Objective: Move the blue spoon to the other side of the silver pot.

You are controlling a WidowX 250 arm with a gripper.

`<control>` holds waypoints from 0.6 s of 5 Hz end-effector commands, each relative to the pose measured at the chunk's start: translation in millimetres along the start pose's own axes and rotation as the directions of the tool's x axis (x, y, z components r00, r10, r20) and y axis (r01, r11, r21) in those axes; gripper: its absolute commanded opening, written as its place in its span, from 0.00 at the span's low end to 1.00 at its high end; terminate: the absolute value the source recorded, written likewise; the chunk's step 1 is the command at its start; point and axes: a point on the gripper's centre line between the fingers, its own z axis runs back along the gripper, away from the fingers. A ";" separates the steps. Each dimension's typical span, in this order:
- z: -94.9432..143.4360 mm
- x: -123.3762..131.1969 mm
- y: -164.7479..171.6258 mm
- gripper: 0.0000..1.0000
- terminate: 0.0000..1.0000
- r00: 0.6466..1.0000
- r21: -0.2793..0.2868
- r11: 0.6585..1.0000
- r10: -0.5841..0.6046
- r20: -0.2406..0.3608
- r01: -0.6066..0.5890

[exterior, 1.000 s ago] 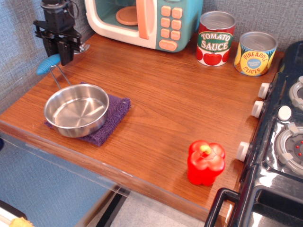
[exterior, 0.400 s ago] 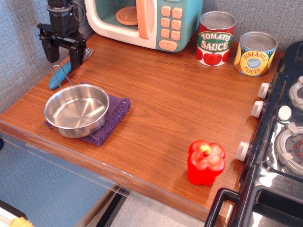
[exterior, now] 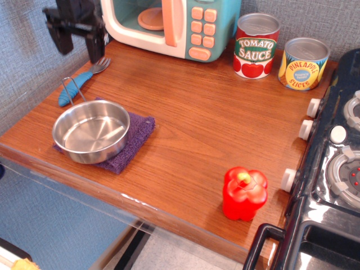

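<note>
The blue spoon [exterior: 79,83] lies flat on the wooden counter at the far left, behind the silver pot. Its blue handle points toward the left edge and its silver pronged head [exterior: 102,65] toward the microwave. The silver pot [exterior: 90,130] sits on a purple cloth [exterior: 136,135], and its wire loop handle [exterior: 70,89] reaches back across the spoon's handle. My gripper [exterior: 80,39] hangs open and empty above the spoon, near the top left corner, apart from it.
A toy microwave [exterior: 174,25] stands at the back. Tomato sauce [exterior: 256,45] and pineapple [exterior: 303,63] cans stand at the back right. A red toy pepper [exterior: 243,193] is near the front edge. A stove [exterior: 332,169] borders the right.
The gripper let go of the spoon, which now lies on the counter behind the pot. The gripper has opened and risen away from it.
</note>
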 end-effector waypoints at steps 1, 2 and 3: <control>36.7 7.3 -28.5 1.00 0.00 0.998 -0.039 0.998 -0.037 0.059 0.040; 36.7 7.3 -28.5 1.00 0.00 0.998 -0.039 0.998 -0.037 0.059 0.040; 36.7 7.3 -28.5 1.00 1.00 0.998 -0.039 0.998 -0.037 0.059 0.040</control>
